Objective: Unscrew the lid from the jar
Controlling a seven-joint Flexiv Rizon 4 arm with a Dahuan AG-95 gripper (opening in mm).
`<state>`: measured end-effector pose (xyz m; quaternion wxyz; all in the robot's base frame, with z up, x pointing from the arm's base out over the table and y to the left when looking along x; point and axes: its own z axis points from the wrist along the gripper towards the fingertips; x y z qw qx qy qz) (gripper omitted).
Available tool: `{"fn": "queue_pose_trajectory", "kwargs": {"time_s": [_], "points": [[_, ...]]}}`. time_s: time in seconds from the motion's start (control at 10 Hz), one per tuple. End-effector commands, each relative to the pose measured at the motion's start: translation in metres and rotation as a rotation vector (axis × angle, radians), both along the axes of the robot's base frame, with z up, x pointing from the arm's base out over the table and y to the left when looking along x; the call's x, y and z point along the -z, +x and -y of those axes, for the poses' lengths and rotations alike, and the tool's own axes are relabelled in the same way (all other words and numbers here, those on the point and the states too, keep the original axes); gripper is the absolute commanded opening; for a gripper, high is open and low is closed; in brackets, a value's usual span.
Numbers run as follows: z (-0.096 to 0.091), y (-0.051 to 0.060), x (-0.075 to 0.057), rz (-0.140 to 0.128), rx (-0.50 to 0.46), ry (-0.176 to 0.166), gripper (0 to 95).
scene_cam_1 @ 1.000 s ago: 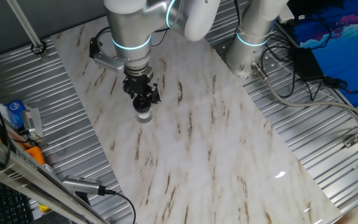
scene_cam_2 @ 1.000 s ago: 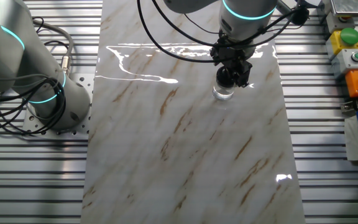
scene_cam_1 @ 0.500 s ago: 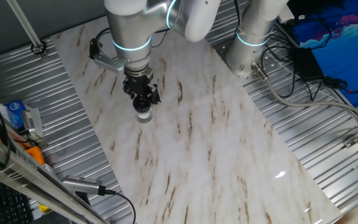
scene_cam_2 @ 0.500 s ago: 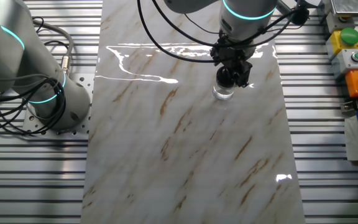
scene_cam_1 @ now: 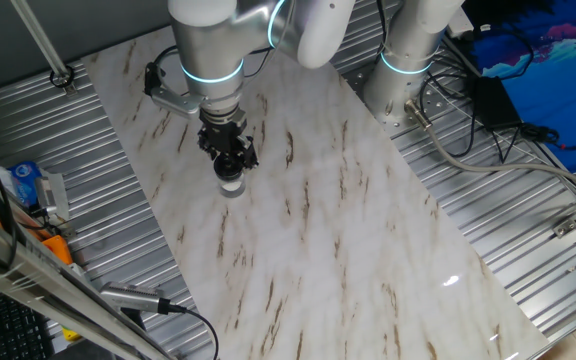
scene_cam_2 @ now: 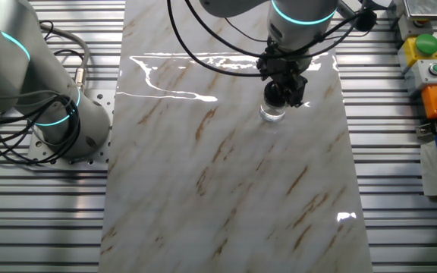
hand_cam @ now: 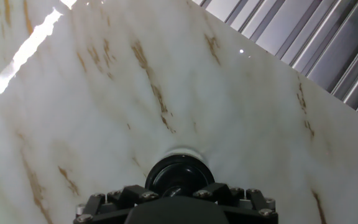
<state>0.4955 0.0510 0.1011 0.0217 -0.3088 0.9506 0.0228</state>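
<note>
The tiny clear jar (scene_cam_1: 230,187) hangs upright above the marble table top (scene_cam_1: 328,220), toward its far left part. It also shows in the other fixed view (scene_cam_2: 272,114). My gripper (scene_cam_1: 231,168) stays still above it, and its black fingers are round the black lid at the jar's top. In the hand view the round black lid (hand_cam: 179,176) sits right between the finger bases, with the jar's whitish rim (hand_cam: 182,151) showing just beyond it. The fingertips themselves are hidden.
A second robot's base (scene_cam_1: 408,60) stands at the table's far right edge with cables (scene_cam_1: 468,120). Ribbed metal decking (scene_cam_1: 98,200) surrounds the marble top. A button box (scene_cam_2: 429,68) and small items (scene_cam_1: 28,185) lie off the table's side.
</note>
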Motion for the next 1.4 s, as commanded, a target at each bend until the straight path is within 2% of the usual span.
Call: {"fn": "queue_pose_trajectory", "kwargs": {"time_s": [0.1, 1.2, 1.3, 1.4], "points": [[0.0003, 0.0001, 0.0002, 0.000, 0.003, 0.000, 76.0], [0.0033, -0.0012, 0.0040, -0.001, 0.013, -0.001, 76.0], [0.0035, -0.0006, 0.0039, -0.003, 0.016, 0.000, 57.0], [0.0037, -0.0001, 0.0038, -0.004, 0.020, 0.001, 57.0]]}}
